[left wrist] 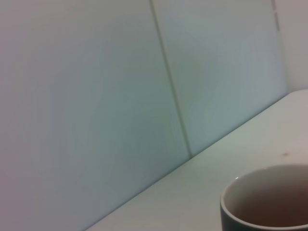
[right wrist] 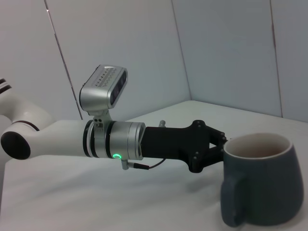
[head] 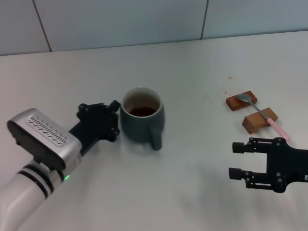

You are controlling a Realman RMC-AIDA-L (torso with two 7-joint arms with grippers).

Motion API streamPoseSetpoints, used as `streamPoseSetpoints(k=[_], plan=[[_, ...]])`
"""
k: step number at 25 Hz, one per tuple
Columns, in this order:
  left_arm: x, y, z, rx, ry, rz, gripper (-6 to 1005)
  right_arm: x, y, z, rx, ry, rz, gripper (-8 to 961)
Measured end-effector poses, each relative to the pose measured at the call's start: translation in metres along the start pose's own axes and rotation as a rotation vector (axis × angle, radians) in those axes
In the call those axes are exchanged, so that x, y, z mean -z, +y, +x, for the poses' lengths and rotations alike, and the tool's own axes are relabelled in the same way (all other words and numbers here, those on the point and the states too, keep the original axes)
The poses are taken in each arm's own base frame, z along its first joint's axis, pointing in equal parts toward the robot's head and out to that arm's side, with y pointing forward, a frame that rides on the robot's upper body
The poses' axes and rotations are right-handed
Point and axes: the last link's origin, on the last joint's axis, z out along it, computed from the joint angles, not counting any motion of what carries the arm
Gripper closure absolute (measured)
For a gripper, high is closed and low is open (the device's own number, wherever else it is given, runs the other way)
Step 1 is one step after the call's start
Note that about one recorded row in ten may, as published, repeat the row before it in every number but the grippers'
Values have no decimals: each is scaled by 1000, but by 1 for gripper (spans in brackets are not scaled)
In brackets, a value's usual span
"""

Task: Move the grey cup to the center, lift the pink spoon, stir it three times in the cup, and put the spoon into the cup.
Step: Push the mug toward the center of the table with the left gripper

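Observation:
The grey cup [head: 142,122] stands near the middle of the table with dark brown liquid inside and its handle turned toward me. It also shows in the left wrist view [left wrist: 263,204] and the right wrist view [right wrist: 262,185]. My left gripper [head: 116,121] is closed, its fingers right against the cup's left side; it also shows in the right wrist view [right wrist: 220,148]. The pink spoon [head: 262,114] lies across two brown wooden blocks at the right, silver bowl farther from me, pink handle nearer. My right gripper [head: 236,160] is open and empty, nearer to me than the spoon.
The two wooden blocks [head: 241,101] [head: 259,121] sit at the right of the white table [head: 192,67]. A tiled wall [head: 120,19] runs along the table's far edge.

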Motion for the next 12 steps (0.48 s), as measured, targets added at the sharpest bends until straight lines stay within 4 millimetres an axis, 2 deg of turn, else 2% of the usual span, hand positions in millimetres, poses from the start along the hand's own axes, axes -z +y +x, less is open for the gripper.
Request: streamPoseSetpoints(k=[7,12], plan=[[-6,14,9,10,26,-51,1001,0,1,1,-3,-1,1,291],[-6,7,9,69,26,-12,1000,0,1,2,-4,0,2,291]])
